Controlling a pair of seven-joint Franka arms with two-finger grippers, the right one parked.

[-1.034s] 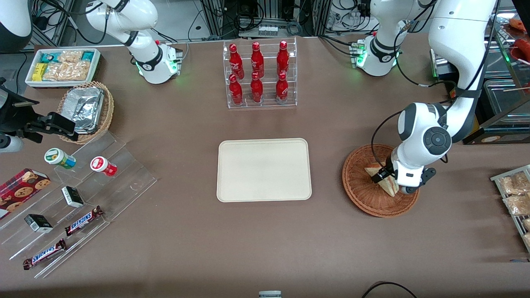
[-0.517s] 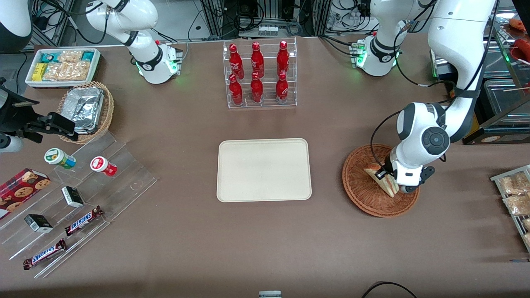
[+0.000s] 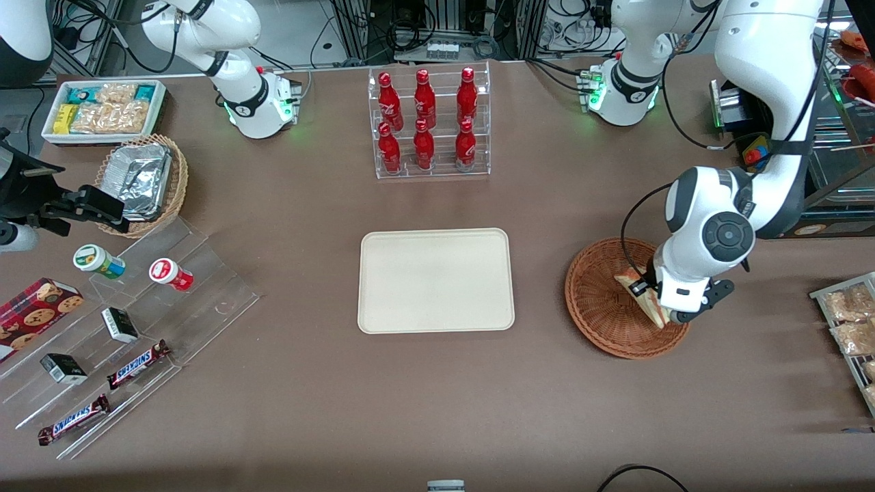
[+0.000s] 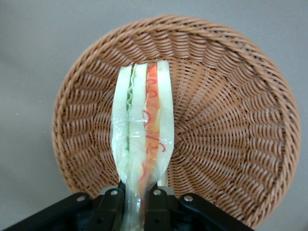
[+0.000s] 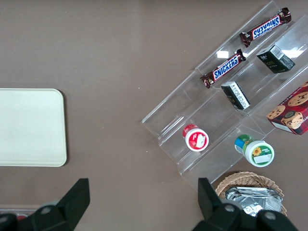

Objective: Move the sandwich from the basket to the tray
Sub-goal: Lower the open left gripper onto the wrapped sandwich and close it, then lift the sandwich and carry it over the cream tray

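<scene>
The gripper (image 3: pixel 646 295) is holding the sandwich (image 3: pixel 642 299) above the basket (image 3: pixel 601 307); the tray (image 3: pixel 435 280) is lying centre frame on the desk (image 3: pixel 437 396).

L arm bent down, gripper clamped on sandwich.

L arm comes in from the working arm's end of the table, elbow high, forearm dropping to a wrist pointed straight down. Gripper (image 3: pixel 649 301) sits low over the basket (image 3: pixel 598 321), nearer the front camera than the arm's base. Wrist view: both black fingers (image 4: pixel 111 206) pinch the narrow end of the sandwich (image 4: pixel 143 139), one per side, w/ the wedge sticking out past the tips.
</scene>
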